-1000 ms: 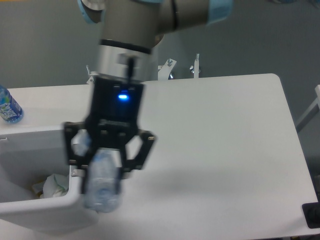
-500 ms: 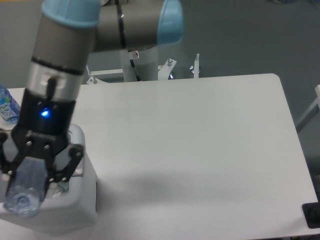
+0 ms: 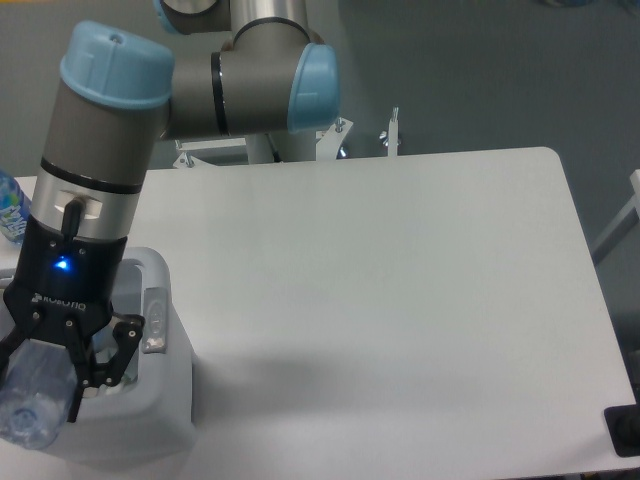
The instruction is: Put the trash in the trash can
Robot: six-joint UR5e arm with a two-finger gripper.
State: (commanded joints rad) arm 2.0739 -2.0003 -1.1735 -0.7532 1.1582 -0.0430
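My gripper [image 3: 45,385] hangs over the trash can [image 3: 165,425], a white bin with a thick rounded rim and a grey latch [image 3: 152,320], at the table's front left corner. The gripper is shut on the trash, a clear crinkled plastic bottle [image 3: 30,408]. The bottle points down and toward the camera, with its lower end over the bin's opening near the left edge of the view. My arm and gripper hide most of the bin's inside, but some crumpled trash shows there.
A blue-labelled, blue-tinted bottle [image 3: 8,215] stands at the far left edge behind the bin. The white table [image 3: 400,300] stretches to the right. Metal brackets [image 3: 390,135] stick up behind its back edge. A black object [image 3: 625,432] sits at the lower right.
My gripper has carried the bottle leftward from beside the bin's right wall to above its opening, then sunk a little lower. The bottle stays held.
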